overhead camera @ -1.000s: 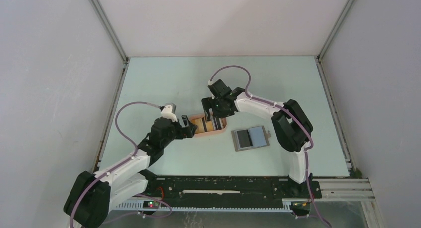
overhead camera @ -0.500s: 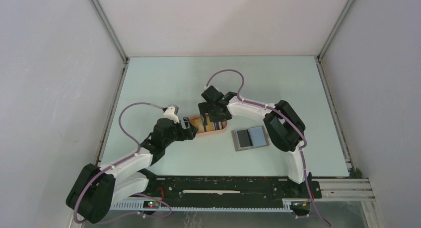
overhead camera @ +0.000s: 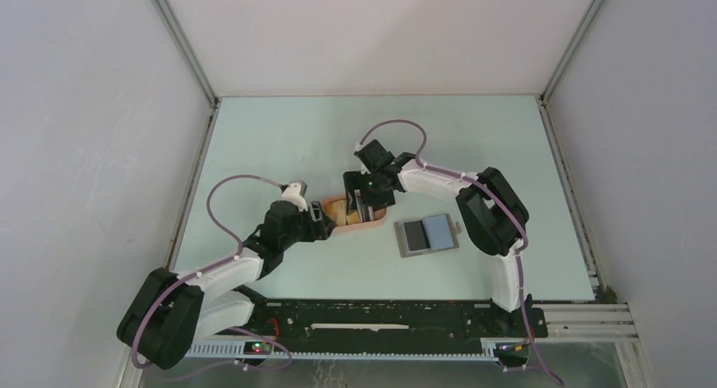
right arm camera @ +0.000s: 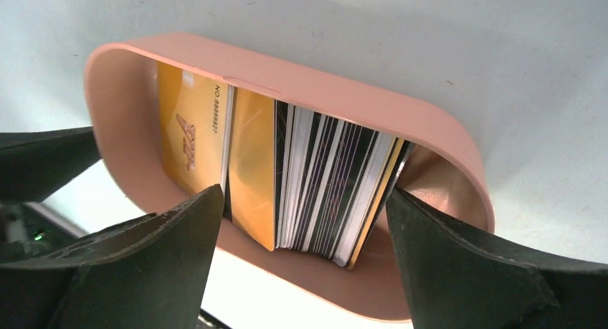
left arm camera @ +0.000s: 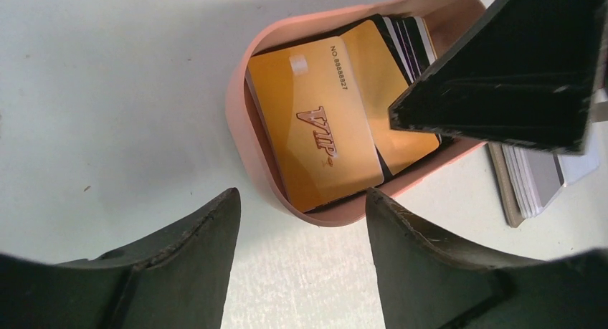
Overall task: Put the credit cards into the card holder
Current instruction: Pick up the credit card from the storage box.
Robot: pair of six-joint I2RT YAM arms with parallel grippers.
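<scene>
Not much progress to report tbh. Starting at the left: finding the left gripper (overhead camera: 320,214) parked at the left end of the peach tray (overhead camera: 372,225), jaws apart with nothing between them, the tray's rounded end and the cards inside ahead in the wrist view. Moving along to the tray itself: packed with the credit cards (right arm camera: 323,178), standing on edge, yellow VIP ones leaning at the left, dark striped ones bunched toward the right. Then over to the right gripper (overhead camera: 365,202), dipped into the tray from above with jaws wide, straddling the stack, not clamped on any card as far as visible. Further right, spotting the card holder (overhead camera: 427,234) lying open and flat on the table, well apart from the tray, looking empty. So basically everything left to do: pinch, lift, carry, slot in. Compared with a second ago: left arm crept forward, right wrist swung and settled lower over the cards, tray and holder unmoved.
</scene>
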